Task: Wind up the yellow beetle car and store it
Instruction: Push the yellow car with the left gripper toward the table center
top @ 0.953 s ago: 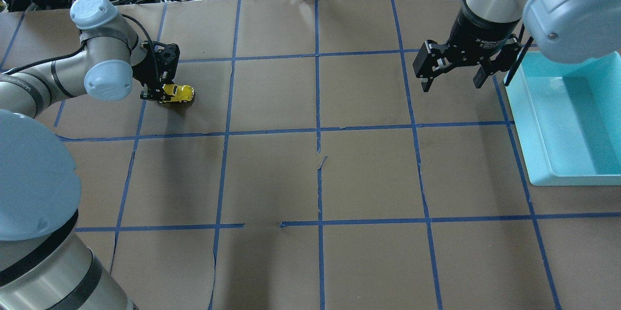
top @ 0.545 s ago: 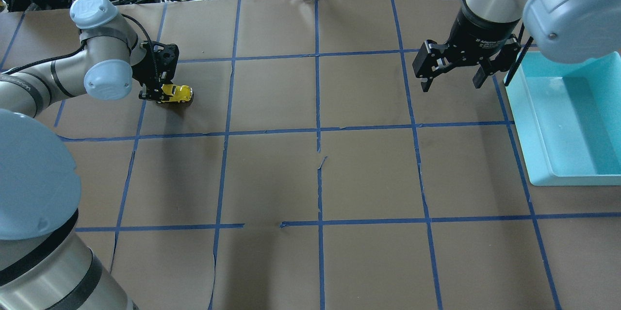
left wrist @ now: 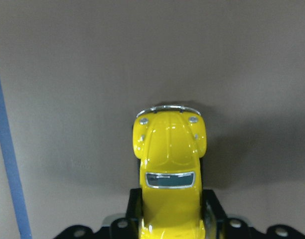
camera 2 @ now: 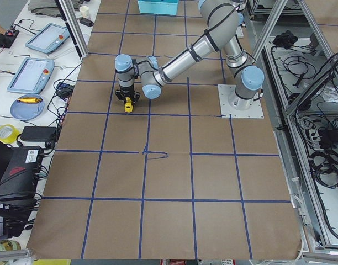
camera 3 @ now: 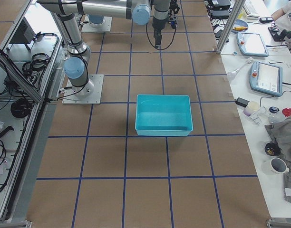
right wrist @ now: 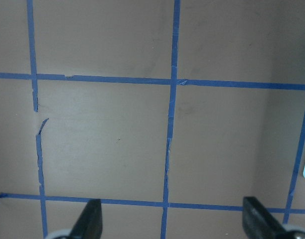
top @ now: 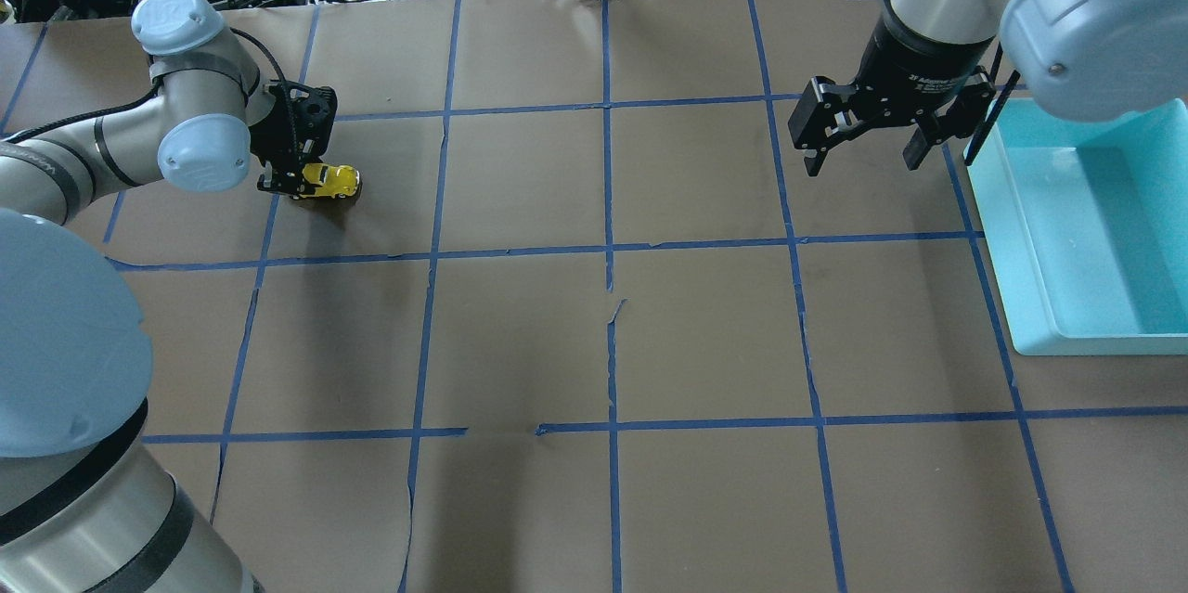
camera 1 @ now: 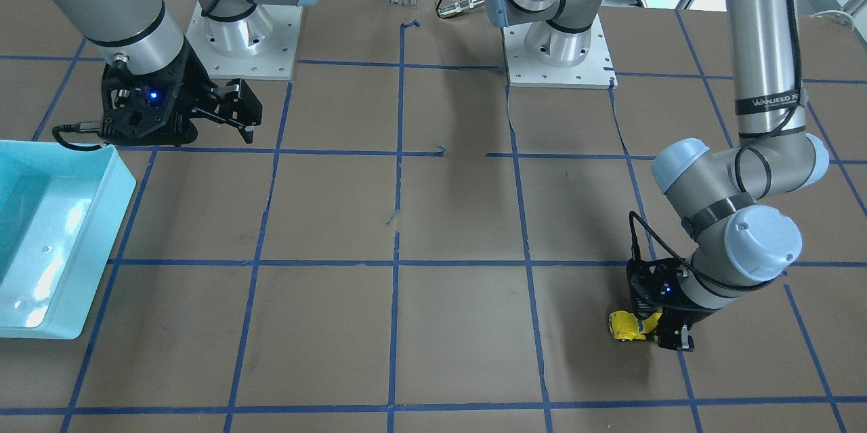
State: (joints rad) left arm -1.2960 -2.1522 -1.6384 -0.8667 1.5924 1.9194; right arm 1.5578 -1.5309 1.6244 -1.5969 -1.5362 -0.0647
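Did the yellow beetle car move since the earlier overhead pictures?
Yes. In the overhead view the yellow beetle car, held by the left gripper, has slid slightly toward the view's left, closer to the vertical blue tape line beside it.

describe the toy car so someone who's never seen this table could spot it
On the brown table gridded with blue tape, go to the robot's far-left side, away from the teal bin, where the left gripper reaches down. Clamped in it sits the yellow beetle car: the only bright yellow, rounded thing there.
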